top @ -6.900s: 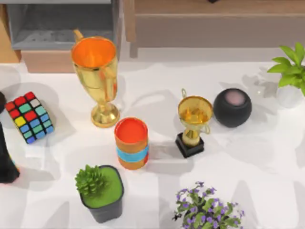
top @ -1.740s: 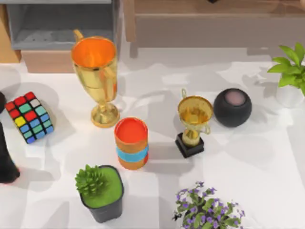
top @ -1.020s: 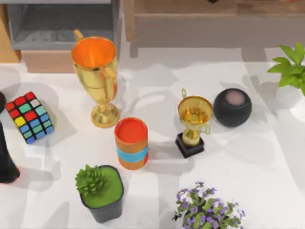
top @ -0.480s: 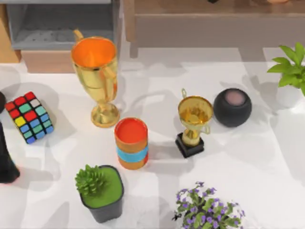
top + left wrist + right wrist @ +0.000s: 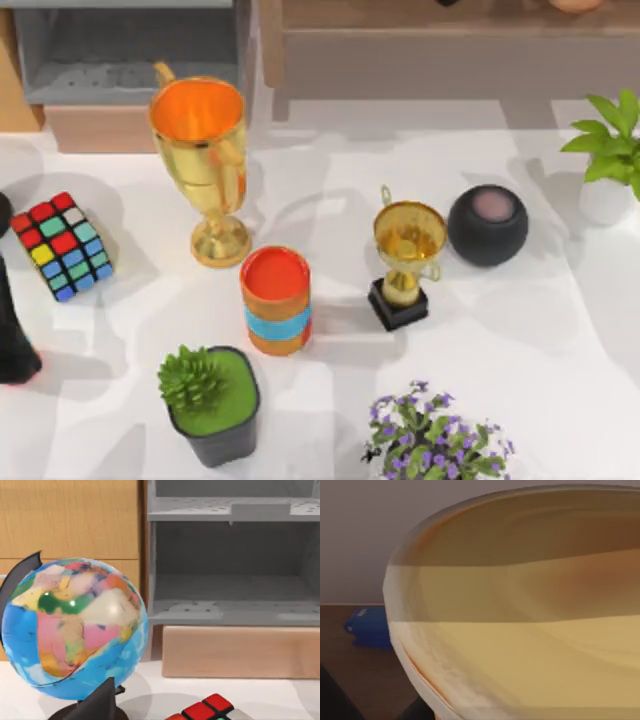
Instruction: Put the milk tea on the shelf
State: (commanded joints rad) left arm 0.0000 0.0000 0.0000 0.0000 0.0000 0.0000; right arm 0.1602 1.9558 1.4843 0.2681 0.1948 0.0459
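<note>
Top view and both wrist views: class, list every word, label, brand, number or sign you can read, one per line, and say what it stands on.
There is no readable text.
The orange cylindrical container with a light-blue band: the band is plain.
The two shiny gold trophy cups: no engraving can be made out.
The multicoloured globe on a dark stand: coloured patches, no legible names.
The colourful puzzle cube: plain coloured squares.

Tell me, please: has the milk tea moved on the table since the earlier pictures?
No. The milk tea is off the table, up at the shelf with the right gripper.
</note>
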